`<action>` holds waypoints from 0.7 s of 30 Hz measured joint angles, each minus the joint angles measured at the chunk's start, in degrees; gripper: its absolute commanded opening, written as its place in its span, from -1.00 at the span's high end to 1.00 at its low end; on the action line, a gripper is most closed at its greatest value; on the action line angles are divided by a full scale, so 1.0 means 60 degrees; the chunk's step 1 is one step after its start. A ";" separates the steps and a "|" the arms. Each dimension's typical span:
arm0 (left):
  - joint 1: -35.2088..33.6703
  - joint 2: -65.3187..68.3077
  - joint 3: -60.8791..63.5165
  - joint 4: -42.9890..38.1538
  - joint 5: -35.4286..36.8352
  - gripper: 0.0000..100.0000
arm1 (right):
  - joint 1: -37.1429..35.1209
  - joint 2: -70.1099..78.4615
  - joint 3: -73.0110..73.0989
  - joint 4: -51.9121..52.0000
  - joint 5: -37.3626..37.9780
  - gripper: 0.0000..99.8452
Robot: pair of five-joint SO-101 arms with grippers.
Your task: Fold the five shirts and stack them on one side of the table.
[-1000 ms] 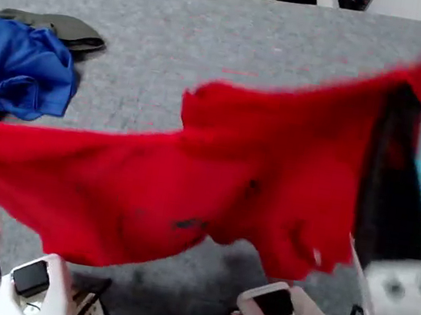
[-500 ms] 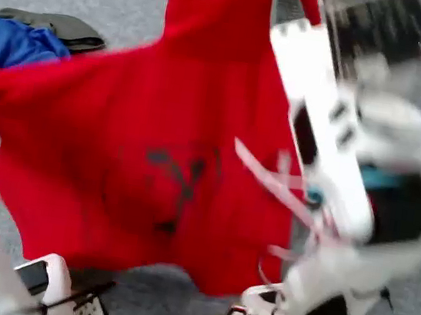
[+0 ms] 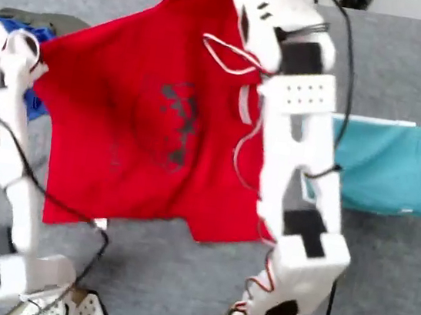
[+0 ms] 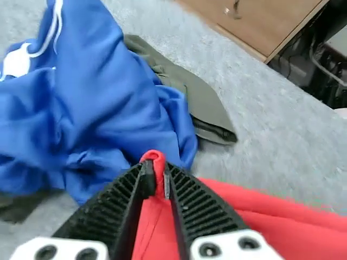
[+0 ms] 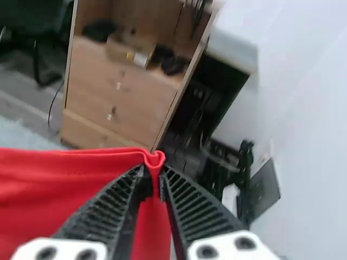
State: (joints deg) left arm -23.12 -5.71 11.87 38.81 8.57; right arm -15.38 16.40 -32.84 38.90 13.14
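The step in hand looks like spreading out the red shirt (image 3: 158, 143) so it can be laid flat for folding. The left tool (image 4: 154, 176) is pressed together on a small fold of its red edge, and the right tool (image 5: 153, 172) pinches another bit of edge the same way, held high. The shirt hangs stretched between them, print showing, just beside the folded teal shirt (image 3: 384, 165), which lies on the grey worktop (image 3: 409, 67). A crumpled blue shirt (image 4: 81, 108) and an olive shirt (image 4: 200, 103) lie well apart from the teal shirt, beyond the red one.

The lower hem may already touch the worktop, though the high view does not settle it. By my reading, the next move calls for lowering both corners together and keeping the cloth taut so it lands without creases, clear of the teal shirt. Only then should the tools let go.

A second ago the red shirt sagged wide and low across the near side and hid the teal shirt. Since then the right arm has swung down and away, lowering its corner. The left arm has come down too, and the teal shirt is now uncovered.
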 measured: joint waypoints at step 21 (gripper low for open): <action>-0.0190 0.5260 -0.8615 0.3238 -0.0571 0.96 | 0.0278 0.6081 -0.7326 0.1641 -0.0190 1.00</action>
State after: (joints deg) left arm -24.26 25.85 -39.82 58.24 5.14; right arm -13.71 52.88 -76.79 48.75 12.00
